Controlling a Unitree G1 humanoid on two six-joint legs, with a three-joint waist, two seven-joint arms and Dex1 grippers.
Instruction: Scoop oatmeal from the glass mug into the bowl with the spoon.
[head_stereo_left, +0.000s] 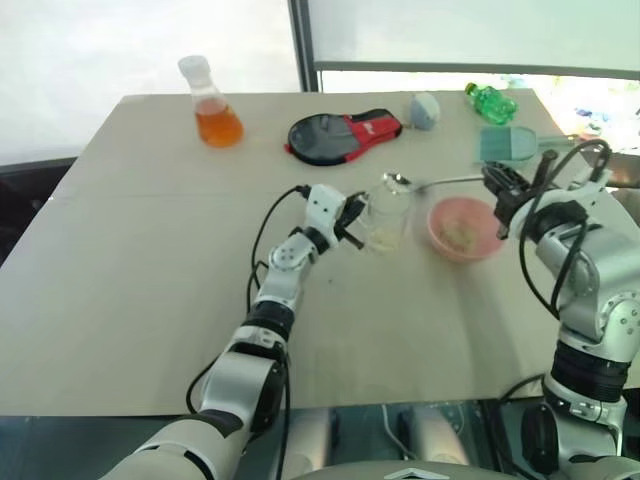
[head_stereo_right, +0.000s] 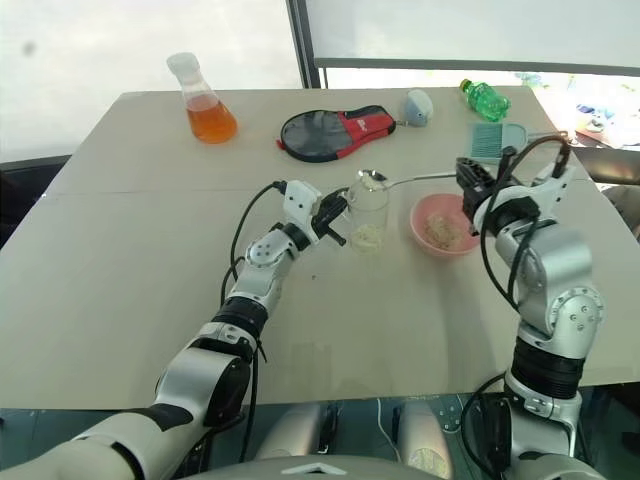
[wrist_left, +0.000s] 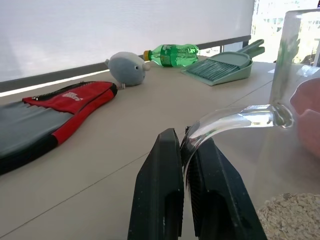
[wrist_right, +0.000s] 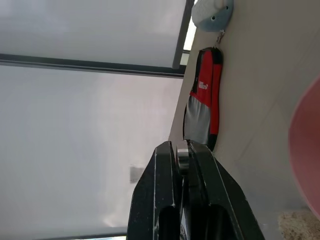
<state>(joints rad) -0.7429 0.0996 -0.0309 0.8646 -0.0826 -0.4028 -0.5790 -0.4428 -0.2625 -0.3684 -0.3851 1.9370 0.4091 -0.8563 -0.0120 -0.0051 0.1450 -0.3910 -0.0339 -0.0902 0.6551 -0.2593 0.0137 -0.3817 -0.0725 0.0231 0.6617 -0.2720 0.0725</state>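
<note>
Looking down from the head views, the left gripper (head_stereo_right: 335, 222) pinches the thin handle of the glass mug (head_stereo_right: 367, 218), its jaws pressed onto the clear loop; the oatmeal (head_stereo_right: 367, 237) lies as a low heap in the mug's bottom. The right gripper (head_stereo_right: 472, 182) holds the spoon (head_stereo_right: 400, 179) by its handle end, jaws clamped on it, the spoon's oval end reaching out over the mug's rim. Just below those jaws sits the bowl (head_stereo_right: 440, 225), with some flakes already inside. Beyond the jaws, across the pale bench (head_stereo_right: 140, 290), stand a flask of orange liquid (head_stereo_left: 212, 104), a red and black pouch (head_stereo_left: 340, 133), a grey toy (head_stereo_left: 424, 110), a green bottle (head_stereo_left: 490, 102) and a teal dustpan (head_stereo_left: 508, 144).

The left wrist view brings out what the head views blur: the glass handle curving down between the black fingers (wrist_left: 160, 195).

The right wrist view shows a sliver of metal between its fingers (wrist_right: 160, 200); the bowl is cut off at the edge there.
</note>
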